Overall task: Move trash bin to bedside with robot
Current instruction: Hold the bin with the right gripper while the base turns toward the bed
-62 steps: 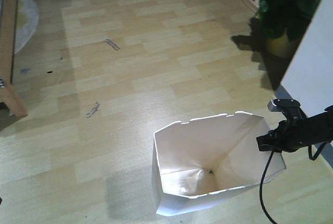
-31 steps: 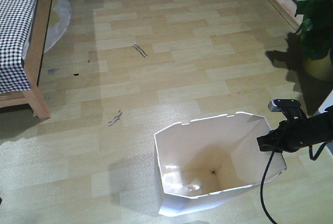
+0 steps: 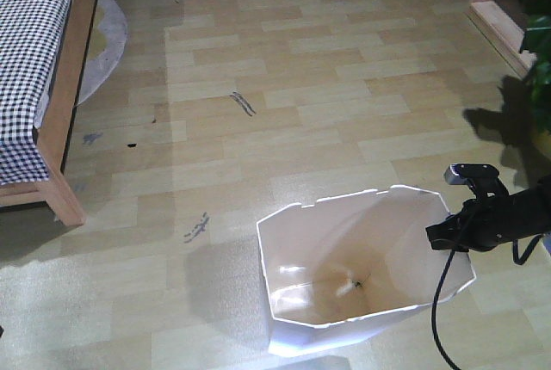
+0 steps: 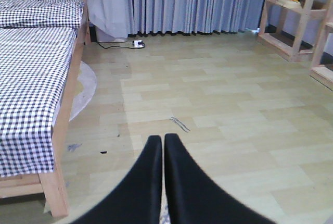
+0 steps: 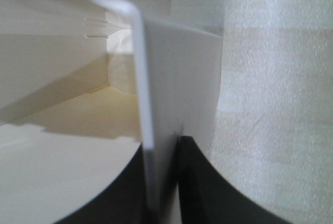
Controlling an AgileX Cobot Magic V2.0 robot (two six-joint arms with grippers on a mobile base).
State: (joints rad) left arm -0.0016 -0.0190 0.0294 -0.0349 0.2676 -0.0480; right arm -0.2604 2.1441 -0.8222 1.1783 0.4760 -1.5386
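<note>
The white trash bin (image 3: 362, 249) is held above the wooden floor low in the front view, its cream inside open to the camera. My right gripper (image 3: 441, 237) is shut on the bin's right rim. Close up, the right wrist view has the bin wall (image 5: 171, 88) pinched between the black fingers (image 5: 200, 182), one inside and one outside. The bed (image 3: 34, 52) with checked bedding and a light wooden frame lies at the far left, well apart from the bin. My left gripper (image 4: 163, 143) is shut on nothing and faces the floor beside the bed (image 4: 36, 78).
A round grey rug (image 3: 103, 43) lies beside the bed. A potted plant (image 3: 538, 26) and wooden shelving (image 4: 296, 21) stand at the right. Grey curtains (image 4: 177, 2) and a power strip with a cable (image 4: 136, 43) line the far wall. Dark scuffs (image 3: 244, 103) mark the floor.
The view has swung left and forward: the bed has come further into the front view and the plant has slid out to the right. The bin stays in the right gripper's hold.
</note>
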